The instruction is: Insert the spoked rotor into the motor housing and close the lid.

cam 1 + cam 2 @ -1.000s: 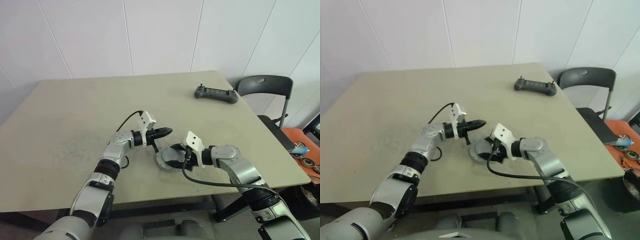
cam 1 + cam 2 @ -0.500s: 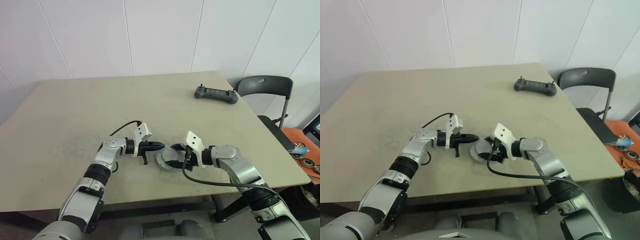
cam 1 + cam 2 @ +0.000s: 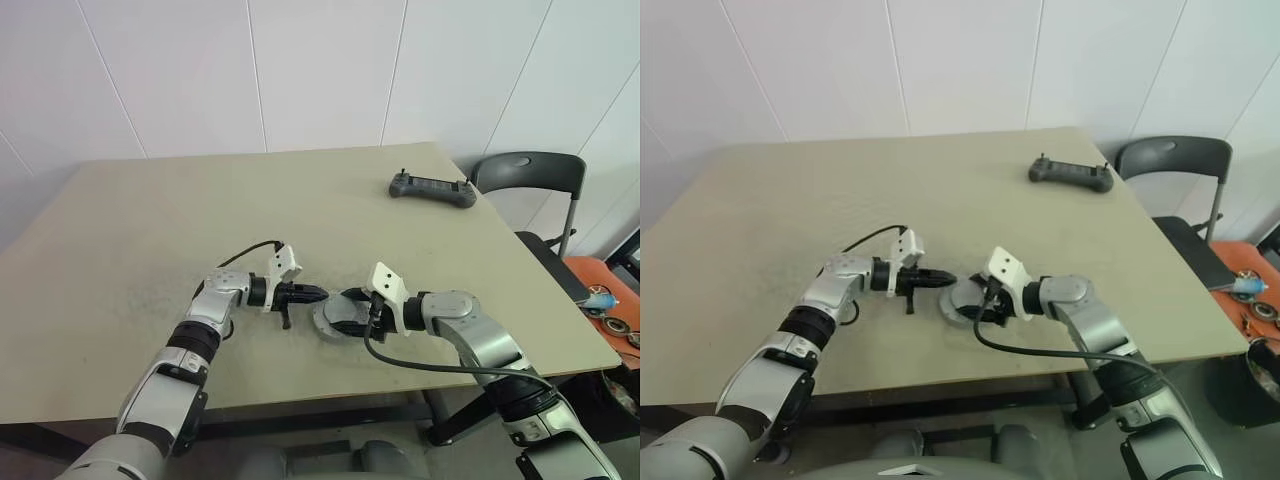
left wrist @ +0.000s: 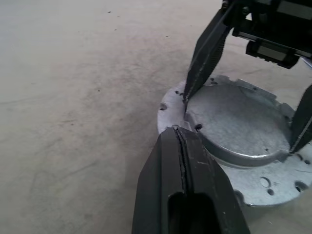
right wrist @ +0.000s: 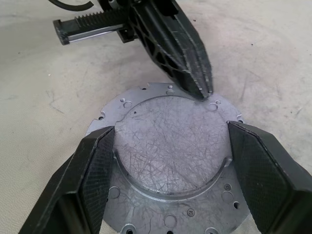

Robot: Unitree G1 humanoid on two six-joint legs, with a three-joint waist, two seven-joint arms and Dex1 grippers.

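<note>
A round grey metal lid [image 5: 170,146], with a holed flat flange and a raised, scratched round top, lies on the table near its front edge [image 3: 340,318]. What it covers is hidden, and the motor housing and the spoked rotor are out of view. My right gripper [image 5: 170,129] straddles the raised top, one finger pressed against its rim on each side. My left gripper [image 3: 318,293] is shut and empty, lying low over the table. Its tip [image 5: 202,90] rests at the lid's flange on the side away from my right hand.
A dark handheld controller [image 3: 432,187] lies at the table's far right. A grey chair [image 3: 530,175] stands beyond the right edge, next to an orange surface holding small metal parts [image 3: 605,300]. A black cable [image 3: 430,366] trails from my right wrist.
My left gripper has sunk from above the lid to table height and drawn back leftward; its tip now sits at the flange. The right gripper and lid have not moved.
</note>
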